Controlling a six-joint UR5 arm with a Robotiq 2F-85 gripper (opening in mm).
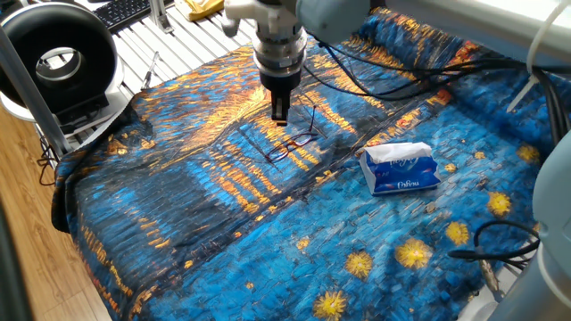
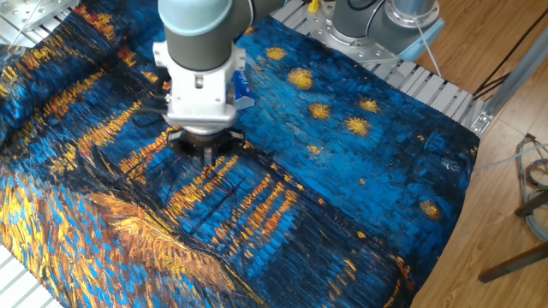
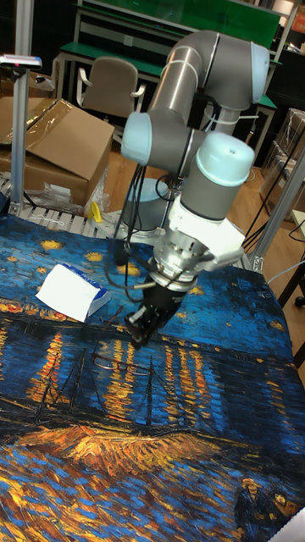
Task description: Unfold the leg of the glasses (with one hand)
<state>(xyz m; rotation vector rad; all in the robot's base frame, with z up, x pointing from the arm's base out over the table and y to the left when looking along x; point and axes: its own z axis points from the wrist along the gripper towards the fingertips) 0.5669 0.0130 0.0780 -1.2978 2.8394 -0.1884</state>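
Observation:
The glasses point(image 1: 290, 147) lie on the painted blue-and-orange cloth point(image 1: 223, 232) near its middle, lenses toward the front. One thin leg point(image 1: 314, 117) reaches away from the frame toward the back. My gripper point(image 1: 279, 114) hangs just behind and left of the glasses, tips down and well above the cloth, clear of the leg. Its fingers look pressed together with nothing between them. In the tall fixed view the gripper point(image 3: 142, 327) stands right of the glasses point(image 3: 106, 360). The other fixed view hides the glasses behind the gripper point(image 2: 204, 152) and its wrist.
A blue-white tissue pack point(image 1: 401, 168) lies right of the glasses, also visible as the tissue pack point(image 3: 72, 292). Black cables point(image 1: 401, 85) trail over the cloth at the back. A round black-and-white device point(image 1: 58, 62) stands off the left corner.

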